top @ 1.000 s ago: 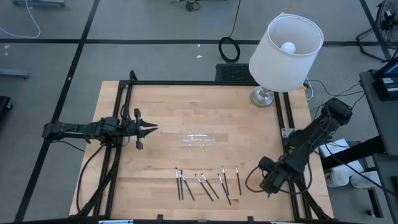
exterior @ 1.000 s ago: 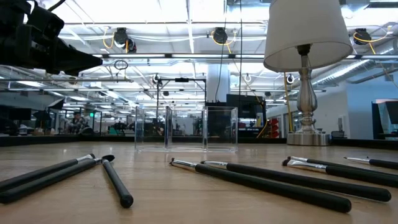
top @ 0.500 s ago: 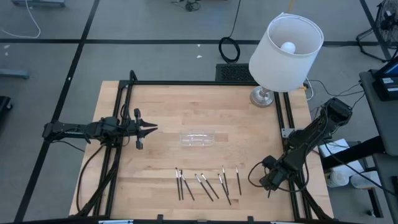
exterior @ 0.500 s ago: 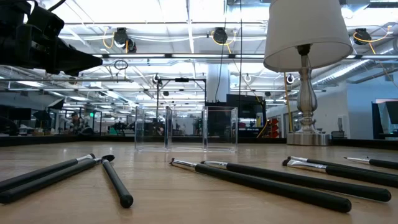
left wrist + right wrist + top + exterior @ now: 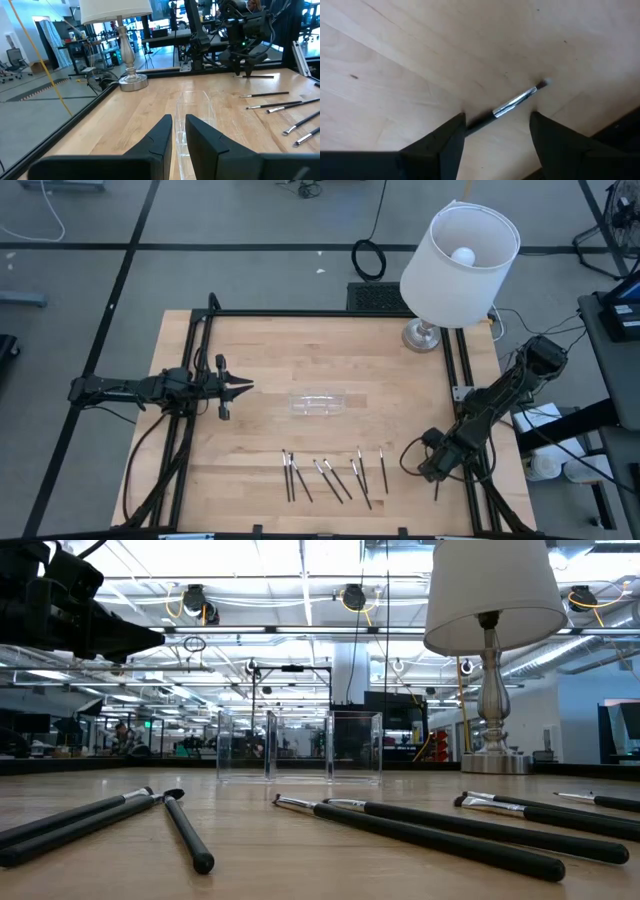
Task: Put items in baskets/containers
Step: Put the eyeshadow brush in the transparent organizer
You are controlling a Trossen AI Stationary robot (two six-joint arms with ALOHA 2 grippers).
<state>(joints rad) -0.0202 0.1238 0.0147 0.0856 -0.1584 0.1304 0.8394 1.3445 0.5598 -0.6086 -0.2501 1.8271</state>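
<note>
Right gripper [image 5: 497,131] low at near-right worktop [image 5: 260,350] edge, fingers spread wide astride one makeup brush [image 5: 512,106] for pickup; left gripper [image 5: 178,131] idle left of clear tray [image 5: 318,403], fingers nearly closed, empty; remaining brushes [image 5: 335,475] near-centre.

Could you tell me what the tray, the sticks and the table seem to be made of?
Tray: clear, glossy plastic by the look; the wood shows through it.
Sticks: matte black shafts, plastic or painted wood, with shiny metal-looking ends.
Table: pale wood with visible grain, smooth finish.
</note>
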